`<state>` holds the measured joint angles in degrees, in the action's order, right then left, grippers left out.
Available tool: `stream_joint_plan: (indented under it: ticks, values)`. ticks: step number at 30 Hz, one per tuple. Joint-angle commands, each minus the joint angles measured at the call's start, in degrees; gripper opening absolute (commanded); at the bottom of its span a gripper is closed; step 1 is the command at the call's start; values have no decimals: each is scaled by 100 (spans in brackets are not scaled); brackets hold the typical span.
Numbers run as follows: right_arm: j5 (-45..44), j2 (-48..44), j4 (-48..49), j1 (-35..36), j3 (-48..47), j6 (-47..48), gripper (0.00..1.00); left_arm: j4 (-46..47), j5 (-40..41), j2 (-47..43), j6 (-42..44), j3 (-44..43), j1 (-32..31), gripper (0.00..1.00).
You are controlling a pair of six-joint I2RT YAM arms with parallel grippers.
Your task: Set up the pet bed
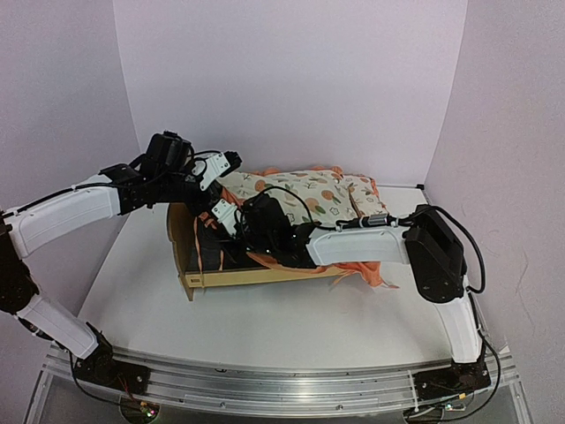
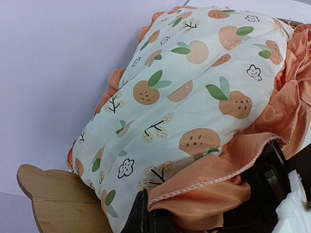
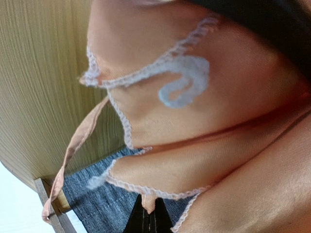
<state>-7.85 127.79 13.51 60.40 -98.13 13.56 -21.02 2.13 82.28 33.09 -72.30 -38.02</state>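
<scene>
As far as progress goes: about halfway I'd say, the cushion (image 2: 184, 97) is over the pet bed (image 1: 256, 276) but bunched up, not lying flat.
Left claw (image 2: 146, 211): clenched on the cushion's edge, with the headboard (image 2: 58, 199) just below and to its left.
Right claw (image 3: 148, 218): pinching the orange ruffle (image 3: 204, 126), grey base (image 3: 92, 199) right beneath its tips.
Left to do: spread it flat, then the pillow, I reckon.
Hard to see: the right arm (image 1: 353, 246) covers most of the bed's inside from above. The pillow (image 1: 364, 194) is maybe out past both claws, can't swear to it.
</scene>
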Motion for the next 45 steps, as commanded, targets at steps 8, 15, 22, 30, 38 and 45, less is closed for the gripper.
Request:
stream_joint_plan:
  ticks: [8,15,22,30,38,45]
  values:
    - [106,-496,1290,81,354,-264,0,-839,-974,98,-1308,62,-45,0]
    - [-203,-347,1286,61,-215,322,0,-901,-1127,215,-1564,-381,61,0]
    - [-198,-497,1282,60,143,-130,0,-850,-1073,193,-1484,-323,91,0]
    - [186,-764,1086,76,498,-894,0,-806,-1072,205,-1427,-247,102,0]
    - [711,-1024,-24,77,293,-1935,0,-806,-1080,176,-1419,-137,104,0]
    - [444,-1033,-250,73,452,-2139,0,-798,-1088,161,-1400,-101,102,0]
